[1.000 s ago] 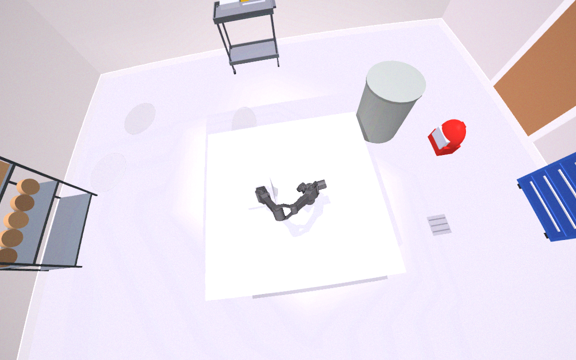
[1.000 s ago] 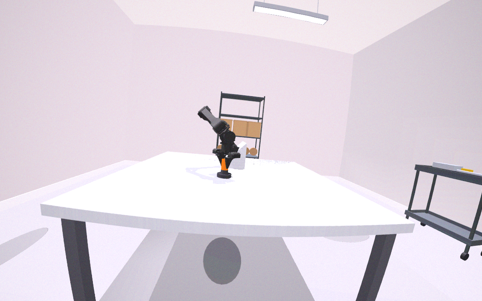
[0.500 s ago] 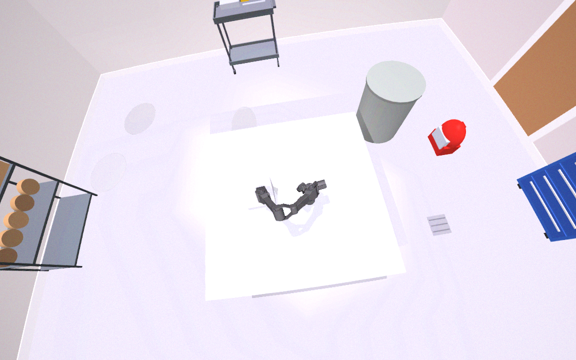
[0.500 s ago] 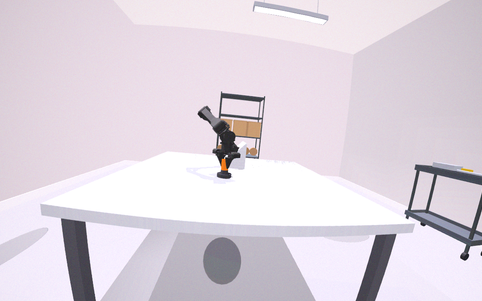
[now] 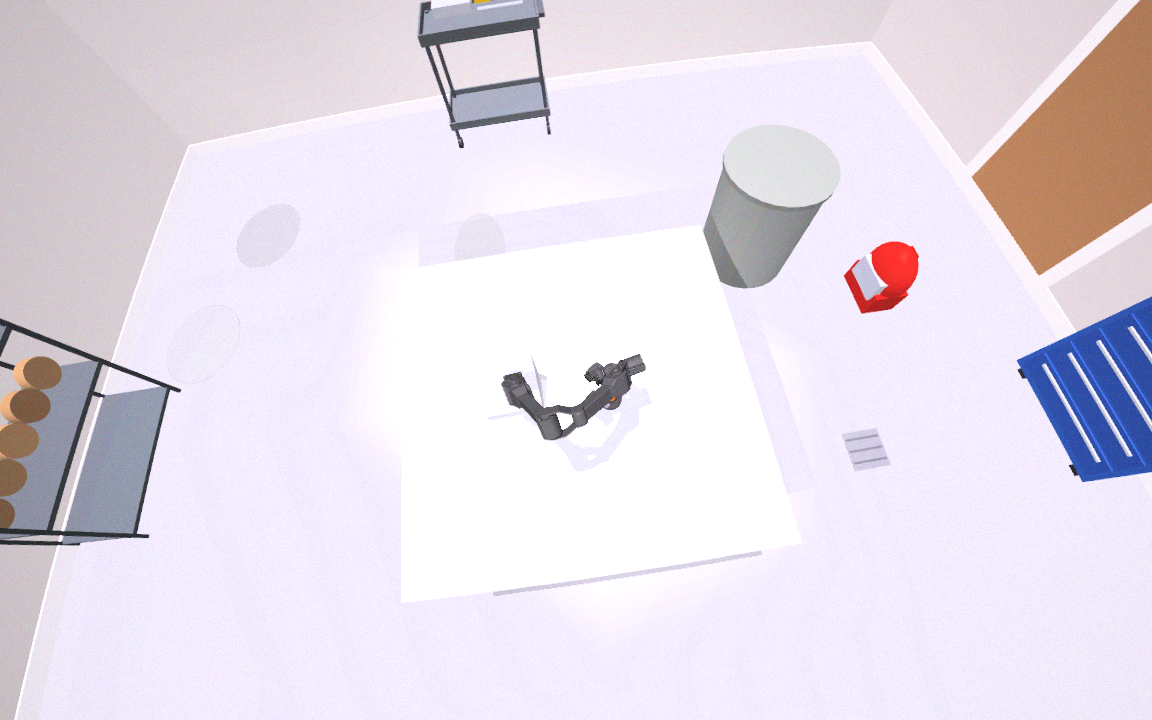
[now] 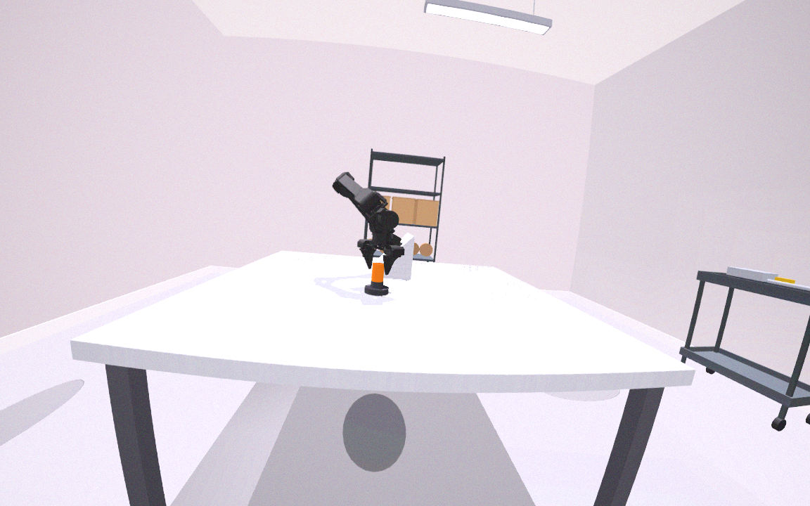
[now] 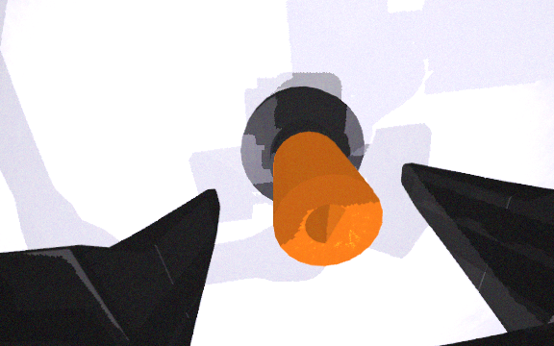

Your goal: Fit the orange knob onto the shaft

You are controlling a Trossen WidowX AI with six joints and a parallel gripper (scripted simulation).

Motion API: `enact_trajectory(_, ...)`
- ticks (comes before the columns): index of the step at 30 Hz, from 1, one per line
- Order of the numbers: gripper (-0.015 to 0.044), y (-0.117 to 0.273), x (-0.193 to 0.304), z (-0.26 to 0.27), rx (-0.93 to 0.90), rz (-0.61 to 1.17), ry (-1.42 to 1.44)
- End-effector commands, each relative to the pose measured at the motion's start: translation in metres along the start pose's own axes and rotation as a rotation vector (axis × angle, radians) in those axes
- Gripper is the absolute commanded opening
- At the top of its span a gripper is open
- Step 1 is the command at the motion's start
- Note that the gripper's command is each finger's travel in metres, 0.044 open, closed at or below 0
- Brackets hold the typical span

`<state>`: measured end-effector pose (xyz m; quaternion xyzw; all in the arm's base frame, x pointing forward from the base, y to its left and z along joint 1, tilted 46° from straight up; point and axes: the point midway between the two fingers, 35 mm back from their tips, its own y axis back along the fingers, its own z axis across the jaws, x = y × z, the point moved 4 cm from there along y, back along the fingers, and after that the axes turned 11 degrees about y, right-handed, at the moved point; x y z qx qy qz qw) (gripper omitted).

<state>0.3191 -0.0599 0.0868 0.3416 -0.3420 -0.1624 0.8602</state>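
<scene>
The orange knob (image 6: 377, 277) (image 7: 327, 252) stands upright over the round dark pedestal (image 6: 375, 290) (image 7: 306, 103). In the exterior view its lower end meets the pedestal's raised collar, with no gap that I can make out. The wrist view shows a recess with a straight edge in its top face. The shaft is hidden by the knob. My gripper (image 6: 378, 270) (image 7: 310, 185) is open, one finger on each side of the knob's upper part. The wrist view shows space between each finger and the knob. In the top view the arm hides most of the knob.
The pedestal stands on the white table (image 5: 473, 519) (image 6: 382, 333). A thin white upright panel (image 6: 405, 267) stands behind the gripper, near the arm's base. A grey cylinder (image 5: 768, 214), a red object (image 5: 893, 268), a cart (image 5: 499, 102) (image 6: 754, 365) and shelves (image 6: 405, 223) stand away from the table.
</scene>
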Motion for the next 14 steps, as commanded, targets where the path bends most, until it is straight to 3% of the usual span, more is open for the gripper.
enact_trajectory(1, 0.0440, 0.051, 0.001, -0.003, 0.023, 0.013, -0.006)
enact_trajectory(4, 0.0440, 0.075, -0.001, 0.000, 0.020, 0.015, -0.006)
enact_trajectory(14, 0.0440, 0.075, 0.000, -0.006, 0.020, 0.015, -0.007)
